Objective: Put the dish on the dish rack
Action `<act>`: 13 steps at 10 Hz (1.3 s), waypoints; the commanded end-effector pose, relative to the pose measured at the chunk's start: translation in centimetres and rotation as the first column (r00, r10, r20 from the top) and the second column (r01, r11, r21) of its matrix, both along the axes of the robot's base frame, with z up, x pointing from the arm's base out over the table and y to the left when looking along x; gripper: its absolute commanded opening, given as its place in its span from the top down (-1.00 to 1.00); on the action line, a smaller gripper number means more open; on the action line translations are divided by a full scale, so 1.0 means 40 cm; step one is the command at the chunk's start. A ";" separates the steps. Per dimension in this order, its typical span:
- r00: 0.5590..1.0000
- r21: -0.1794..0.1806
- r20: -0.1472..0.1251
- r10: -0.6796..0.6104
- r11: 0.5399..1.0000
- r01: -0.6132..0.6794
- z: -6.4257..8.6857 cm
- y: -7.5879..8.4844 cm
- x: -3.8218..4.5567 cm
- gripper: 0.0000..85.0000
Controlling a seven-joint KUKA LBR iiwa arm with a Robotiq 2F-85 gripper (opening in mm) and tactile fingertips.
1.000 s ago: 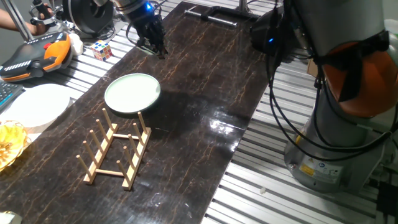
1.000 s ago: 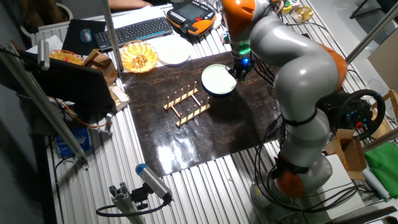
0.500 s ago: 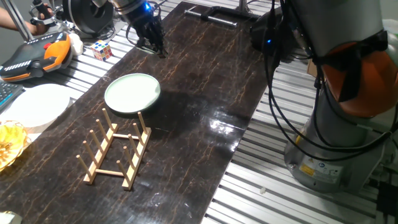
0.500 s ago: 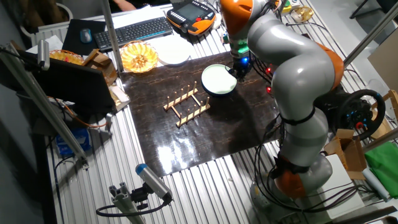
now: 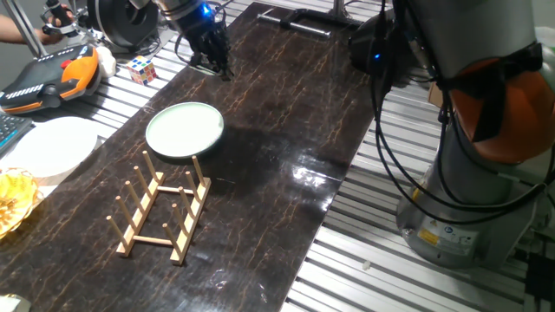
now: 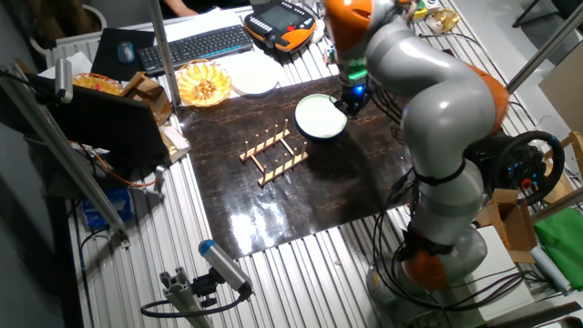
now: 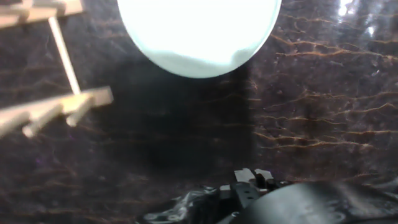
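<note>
Item: my pincer point(image 5: 221, 69). It hangs well above the dark marbled desk point(image 5: 286, 113), on the far side of the dish from the rack, and it holds nothing. Its fingers are together.

Item: the dish point(image 5: 185, 130). Pale mint-green, raised rim, lying flat on the desk. Its near edge sits just beside one end of the dish rack point(image 5: 161, 211); whether rim and pegs touch I cannot tell. In the hand view it fills the top centre, with bare desk between it and me.

Item: the dish rack. Light wood, two rails, rows of upright pegs, all slots vacant.

Item: bystanders. A larger white plate point(image 5: 52, 147) lies off the desk's edge, well apart, and is not my target. A puzzle cube point(image 5: 142, 69) sits near my pincer.

Step in hand, as I judge it: the approach to the dish's rim.

Method notes:
- Take the rim edge that faces me, one finger over and one under; a flat plate offers no other hold.
- Come in low and level, so the lower finger slides under the lip and does not push the dish into the pegs.
- Grip firmly; the glaze likely slips.
- Lift clear before tilting it upright for a slot.
</note>
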State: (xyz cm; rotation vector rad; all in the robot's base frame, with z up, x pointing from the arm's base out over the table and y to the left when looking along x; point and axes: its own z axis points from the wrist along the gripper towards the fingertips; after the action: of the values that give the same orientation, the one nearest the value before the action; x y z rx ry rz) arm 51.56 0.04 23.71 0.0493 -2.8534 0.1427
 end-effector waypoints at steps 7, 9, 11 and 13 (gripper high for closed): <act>0.986 0.299 0.166 -0.001 0.953 -0.049 -0.002 0.001 -0.001 0.95; 0.983 0.304 0.184 -0.007 0.951 -0.050 -0.002 0.001 -0.001 0.95; 0.988 0.260 0.154 -0.006 0.965 -0.035 -0.002 0.001 -0.001 0.87; 0.980 0.244 0.194 -0.040 0.970 -0.009 -0.002 0.001 -0.001 0.47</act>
State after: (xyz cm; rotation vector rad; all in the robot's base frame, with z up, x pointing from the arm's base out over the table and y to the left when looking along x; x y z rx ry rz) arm 51.79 0.30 23.67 0.0696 -3.0583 -0.2093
